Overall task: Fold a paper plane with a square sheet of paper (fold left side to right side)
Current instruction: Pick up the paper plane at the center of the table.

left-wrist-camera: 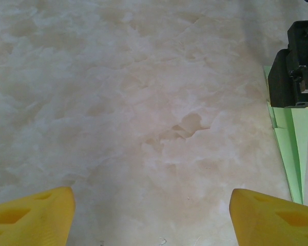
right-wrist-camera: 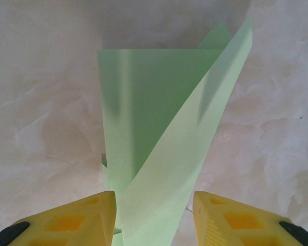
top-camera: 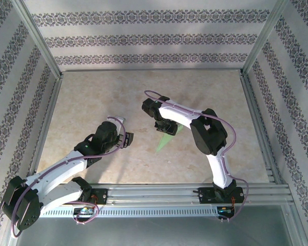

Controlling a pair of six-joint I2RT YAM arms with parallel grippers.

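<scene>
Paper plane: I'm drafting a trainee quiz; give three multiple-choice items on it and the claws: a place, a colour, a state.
1. Where is the paper plane? A by the back wall; B beneath the right claw; C on the front rail.
2. Its colour? A white; B yellow; C pale green.
3. The left claw is: A open over bare table; B shut on paper; C shut, empty.
B, top view shows the claw over it; C, green in all views; A, fingers wide apart.
</scene>
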